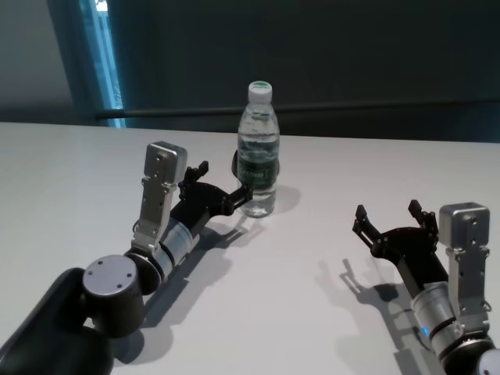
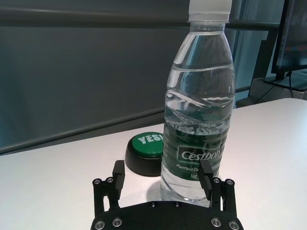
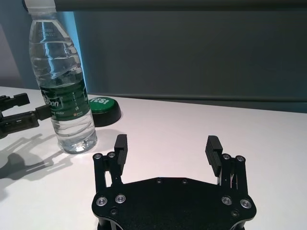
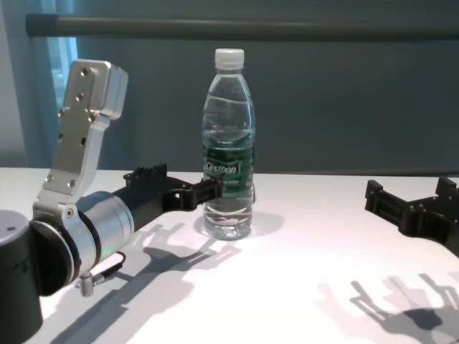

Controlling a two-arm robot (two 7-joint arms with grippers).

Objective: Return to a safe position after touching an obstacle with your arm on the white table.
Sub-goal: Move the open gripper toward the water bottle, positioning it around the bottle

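The obstacle, a clear water bottle [image 1: 258, 156] with a white cap and a green "Cestbon" label, stands upright on the white table [image 1: 351, 172]. It also shows in the chest view [image 4: 228, 158], the left wrist view [image 2: 199, 105] and the right wrist view [image 3: 64, 86]. My left gripper [image 1: 223, 181] is open and empty. One of its fingertips [image 4: 211, 190] rests against the bottle's label; the same finger [image 2: 206, 175] shows against the bottle from the wrist. My right gripper [image 1: 388, 215] is open and empty, low over the table, well right of the bottle.
A black push button with a green "YES" top [image 2: 146, 153] sits on the table just behind the bottle, also in the right wrist view [image 3: 103, 108]. The table's far edge meets a dark wall with a horizontal rail [image 4: 287, 29].
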